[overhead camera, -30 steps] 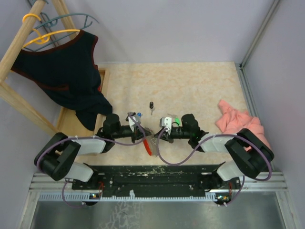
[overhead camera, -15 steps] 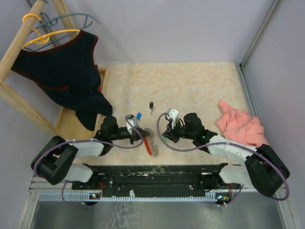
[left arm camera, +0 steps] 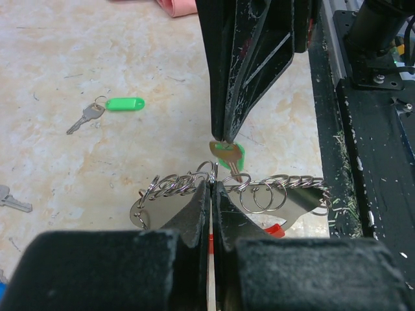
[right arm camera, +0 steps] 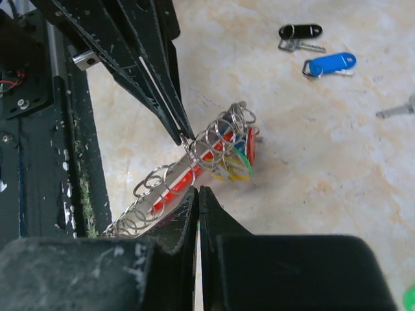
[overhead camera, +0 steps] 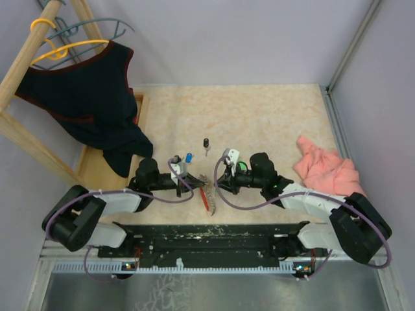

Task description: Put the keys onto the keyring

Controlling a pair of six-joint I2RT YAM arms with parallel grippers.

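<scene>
The keyring (left arm camera: 285,197), a red band and grey strip hung with several small split rings, lies between my grippers; it also shows in the right wrist view (right arm camera: 194,170) and the top view (overhead camera: 206,196). My left gripper (left arm camera: 213,185) is shut on one split ring of it. My right gripper (right arm camera: 198,190) is shut on a green-headed key (left arm camera: 228,154), held point down just above the rings. A green-tagged key (left arm camera: 123,103), a black key (right arm camera: 299,31) and a blue key (right arm camera: 331,65) lie loose on the table. Yellow, green and blue pieces hang at the keyring's far end (right arm camera: 238,162).
A pink cloth (overhead camera: 327,170) lies at the right. A dark garment (overhead camera: 84,91) hangs on a wooden rack at the left. The black base rail (overhead camera: 207,236) runs along the near edge. The metal end of a black-tagged key shows at view edges (left arm camera: 11,199) (right arm camera: 397,109).
My right gripper drew back to the right, then came in again to the keyring's rings. My left gripper has stayed at the keyring, shifting only slightly.
</scene>
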